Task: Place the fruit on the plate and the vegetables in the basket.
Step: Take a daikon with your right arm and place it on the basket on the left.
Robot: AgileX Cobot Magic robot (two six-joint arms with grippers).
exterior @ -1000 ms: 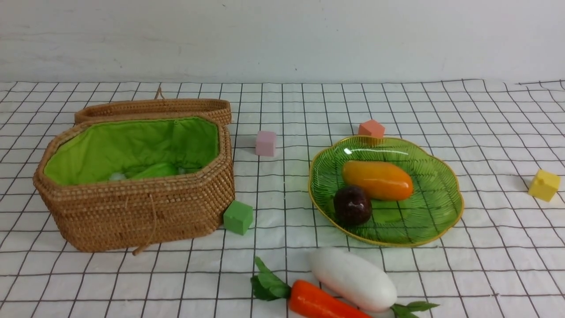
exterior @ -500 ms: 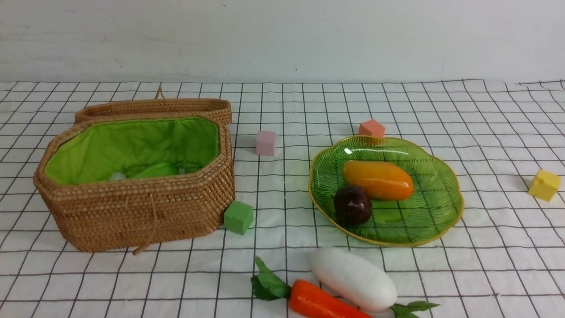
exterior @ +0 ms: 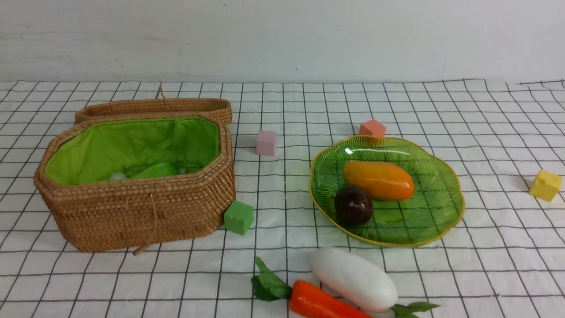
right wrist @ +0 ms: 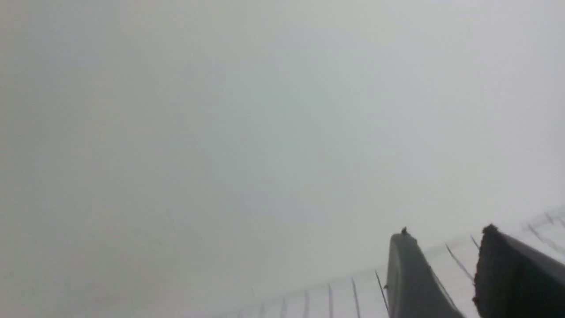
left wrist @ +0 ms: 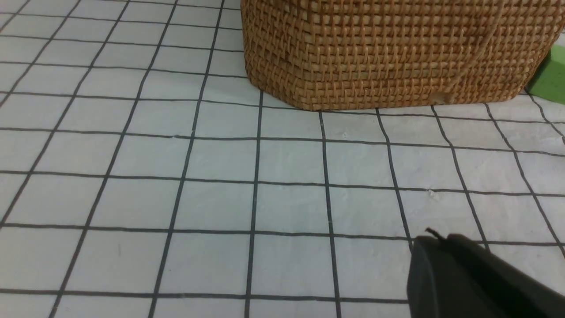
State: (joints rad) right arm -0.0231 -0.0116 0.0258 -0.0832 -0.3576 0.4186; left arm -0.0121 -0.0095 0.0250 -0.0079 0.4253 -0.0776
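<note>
basket point(exterior: 132, 212) + plate point(exterior: 435, 201) on grid cloth point(exterior: 485, 265), white wall point(exterior: 282, 39) behind

Grid cloth point(exterior: 485, 247), on it basket point(exterior: 145, 212), plate point(exterior: 435, 194), radish point(exterior: 353, 279), carrot point(exterior: 315, 302), 4 sm cubes point(exterior: 266, 143) point(exterior: 372, 128) point(exterior: 239, 217) point(exterior: 545, 185)

You get bright, even light and soft shadows in front, with white glare on the plate point(exterior: 435, 198). Your right wrist view is hazy, unfocused.
</note>
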